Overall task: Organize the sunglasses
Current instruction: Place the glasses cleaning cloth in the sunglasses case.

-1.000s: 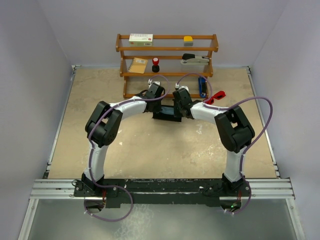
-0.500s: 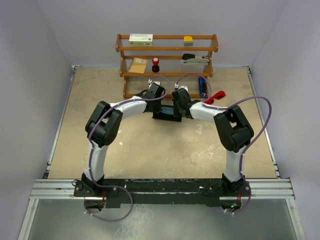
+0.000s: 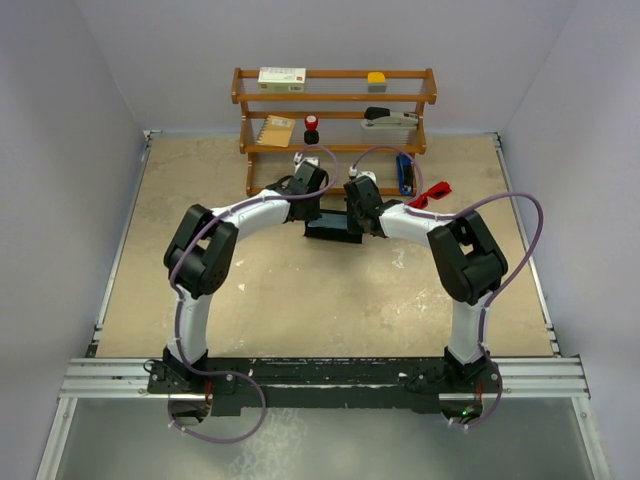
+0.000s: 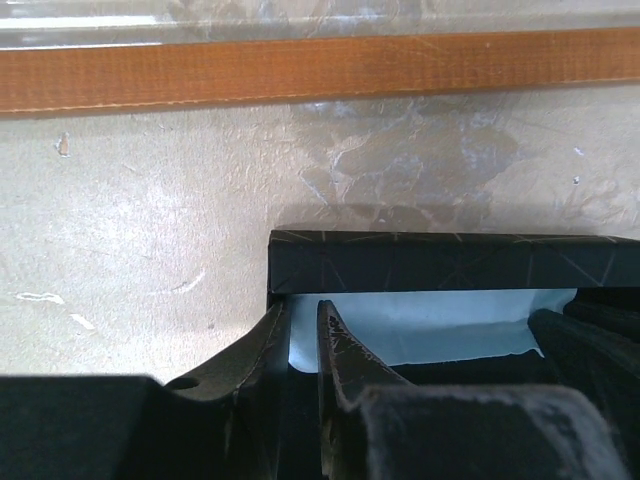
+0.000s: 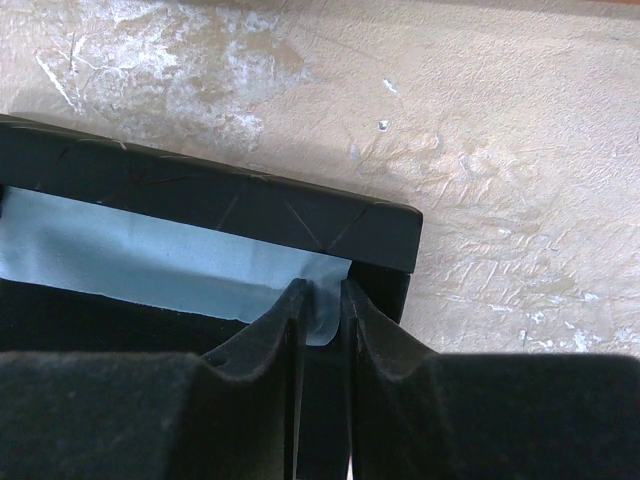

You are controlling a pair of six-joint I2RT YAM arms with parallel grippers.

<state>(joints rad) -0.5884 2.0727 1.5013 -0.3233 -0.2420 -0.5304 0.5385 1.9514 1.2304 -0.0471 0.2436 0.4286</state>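
Black case (image 4: 450, 262) lies open on the bench (image 3: 300, 290), in front of the wooden shelf (image 3: 335, 98), with both arms meeting over it.

1. Left gripper (image 4: 303, 308): positioned at the left end of the case. Jaws are drawn to a narrow slit. The edge of the light blue cloth (image 4: 430, 325) shows in the slit and lies loose below the fingers.
2. Right gripper (image 5: 320, 290): positioned at the right end of the case. Jaws are slightly open and opening over a corner of the cloth, which lies in the case.
3. Red sunglasses (image 3: 430, 194): resting on the bench, right of the case and near the shelf's right foot. No gripper touches them.

Status: the cloth sits inside the case and is apparently being arranged. The main step is judged outstanding: the sunglasses are not yet in the case, and the lid is not yet closed.
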